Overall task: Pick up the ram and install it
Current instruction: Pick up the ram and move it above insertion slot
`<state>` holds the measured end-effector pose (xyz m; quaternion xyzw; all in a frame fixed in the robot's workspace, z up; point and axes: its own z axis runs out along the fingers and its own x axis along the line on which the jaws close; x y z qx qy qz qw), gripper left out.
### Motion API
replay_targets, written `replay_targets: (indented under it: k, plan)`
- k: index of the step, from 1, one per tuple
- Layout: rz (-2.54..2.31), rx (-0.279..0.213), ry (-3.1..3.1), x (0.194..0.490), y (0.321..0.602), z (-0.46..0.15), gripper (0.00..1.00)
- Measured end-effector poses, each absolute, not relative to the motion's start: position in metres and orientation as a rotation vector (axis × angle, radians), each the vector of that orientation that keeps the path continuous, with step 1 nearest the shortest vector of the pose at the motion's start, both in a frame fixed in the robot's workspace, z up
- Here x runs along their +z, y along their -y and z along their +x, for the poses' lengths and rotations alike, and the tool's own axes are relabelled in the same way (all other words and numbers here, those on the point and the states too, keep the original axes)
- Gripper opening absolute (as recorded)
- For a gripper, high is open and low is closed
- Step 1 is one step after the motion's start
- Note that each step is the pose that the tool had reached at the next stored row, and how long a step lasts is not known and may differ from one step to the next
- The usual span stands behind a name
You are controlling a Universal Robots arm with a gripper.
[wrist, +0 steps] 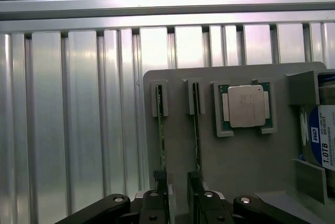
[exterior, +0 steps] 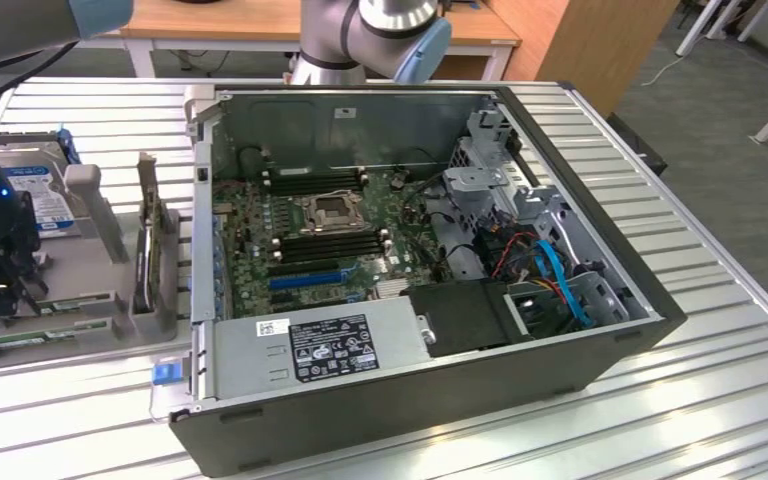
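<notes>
End effector (wrist: 178, 182): fingers spread, pinching nothing; 1 fingertip sits over the near end of each of the 2 sticks, with grey holder showing in the gap.
Ram (wrist: 160, 130): standing on its edge in a slot of the grey holder (wrist: 246, 171), the stick farther from the processor.
Second ram stick (wrist: 197, 130): parallel, in the next slot, just beside the processor (wrist: 246, 106).
Hard drive (wrist: 320, 143): on the holder beyond the processor.
Computer case (exterior: 598, 345): open on the table (wrist: 78, 119), at the exterior view's right of the holder, motherboard (exterior: 311, 235) exposed.
</notes>
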<state>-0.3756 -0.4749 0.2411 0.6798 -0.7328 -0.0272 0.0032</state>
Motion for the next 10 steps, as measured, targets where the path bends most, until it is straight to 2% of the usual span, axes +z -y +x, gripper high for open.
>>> replay_targets:
  k: [10]
  plan:
    - [2.132, -0.085, 2.298, 0.2411, 0.4791, -0.3756, 0.30]
